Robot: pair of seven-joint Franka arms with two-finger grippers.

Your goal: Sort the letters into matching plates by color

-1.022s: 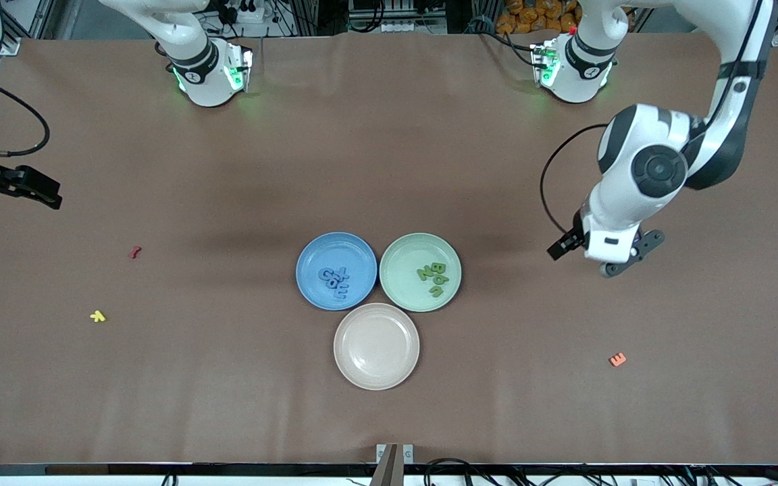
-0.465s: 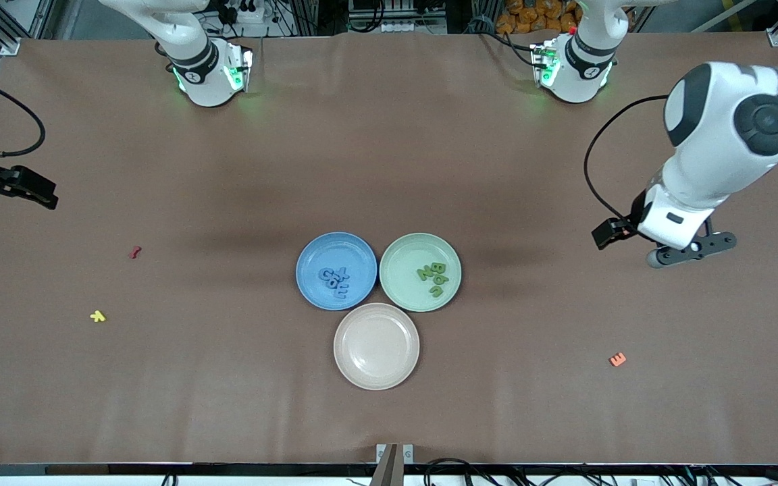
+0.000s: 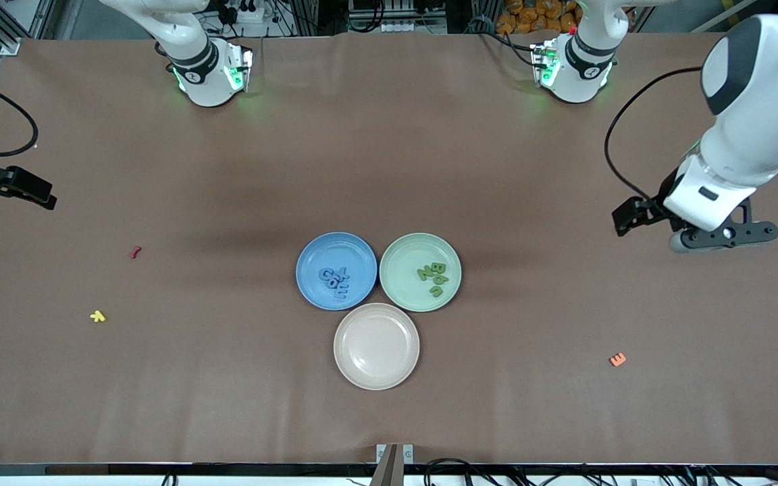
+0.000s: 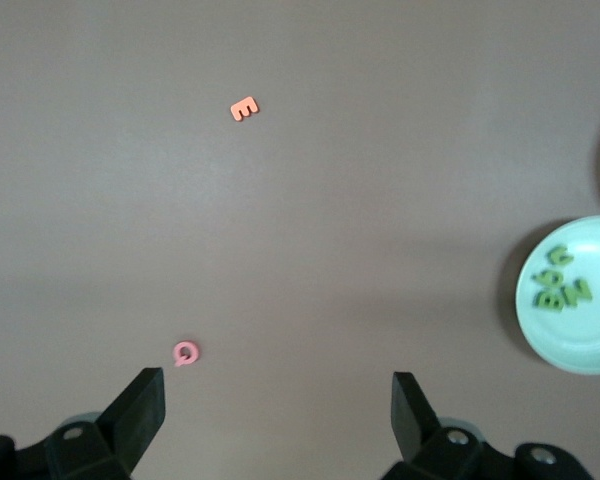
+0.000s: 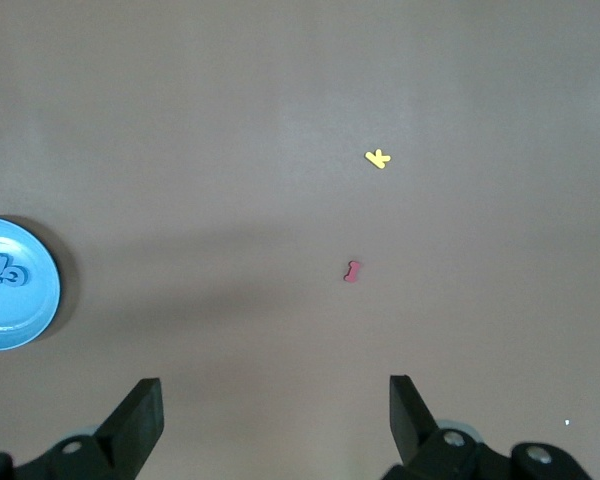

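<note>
The blue plate (image 3: 335,271) holds several blue letters (image 3: 334,279). The pale green plate (image 3: 420,271) beside it holds several green letters (image 3: 434,277). My left gripper (image 4: 278,405) is open and empty, high over bare table toward the left arm's end; its hand (image 3: 706,196) shows in the front view. Its wrist view shows the green plate (image 4: 540,330) and its letters (image 4: 562,287). My right gripper (image 5: 275,405) is open and empty over bare table at the right arm's end. Its wrist view shows the blue plate (image 5: 25,305).
A beige plate (image 3: 376,345) lies nearer the front camera than the two plates. A red piece (image 3: 135,252) and a yellow piece (image 3: 97,316) lie toward the right arm's end. An orange E (image 3: 618,360) and a pink piece (image 4: 186,352) lie toward the left arm's end.
My left arm has swung away from the plates toward its end of the table. My right arm has stayed nearly still at its end. The plates and letters have not moved.
</note>
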